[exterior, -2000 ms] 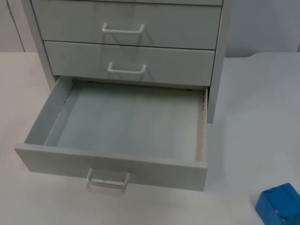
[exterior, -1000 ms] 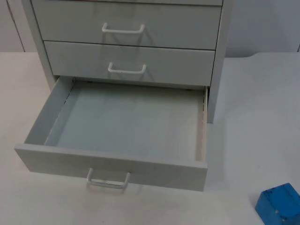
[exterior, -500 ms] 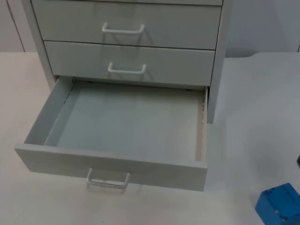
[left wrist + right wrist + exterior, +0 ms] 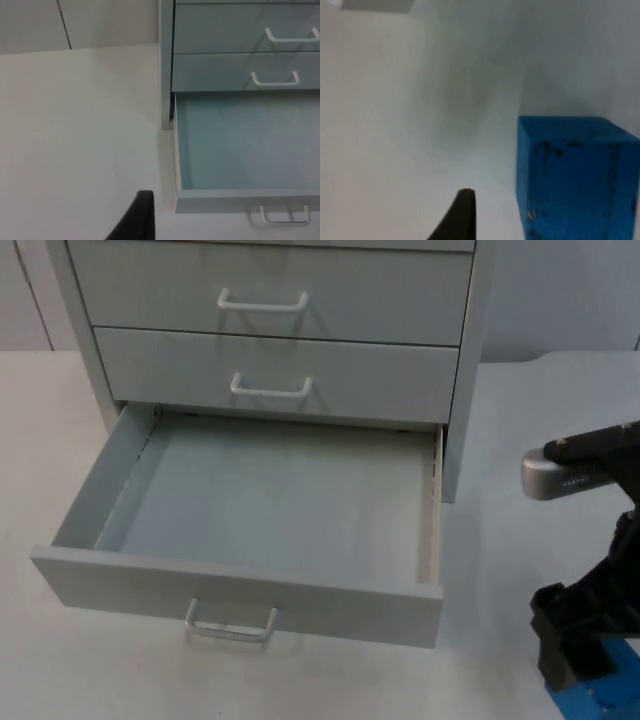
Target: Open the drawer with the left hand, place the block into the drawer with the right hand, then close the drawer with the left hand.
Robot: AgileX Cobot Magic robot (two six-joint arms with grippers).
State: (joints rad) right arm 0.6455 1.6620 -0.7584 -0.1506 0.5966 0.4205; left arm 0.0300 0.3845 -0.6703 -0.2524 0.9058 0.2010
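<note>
And here comes the right arm — half a second ago only a dark sliver showed at the table's right edge, and now the right gripper [image 4: 572, 660] has dropped in directly over the blue block [image 4: 600, 698], hiding most of it in the top view. The block itself hasn't budged from its spot on the white table [image 4: 520, 540].

From the right wrist view the block [image 4: 572, 177] sits just beside the one black fingertip [image 4: 456, 216] that can be seen, off to its side and apart from it, resting flat on the table. Whether the fingers are spread wide or drawn narrow, I cannot tell — only the one tip shows, and the top view gives just a dark mass above the block.

Over to the drawer [image 4: 240, 590]: the bottom one of the grey cabinet [image 4: 465, 390] is pulled well out, toward the camera, and its floor holds nothing at all. It lies well to the side of the right gripper, across a stretch of bare table. The two drawers above it are pushed in, handles flush in a row.

The left arm waits; its fingertip [image 4: 135, 220] hovers over the table just beside the open drawer's front corner [image 4: 177, 192] — again, one tip only, so its opening cannot be told.
</note>
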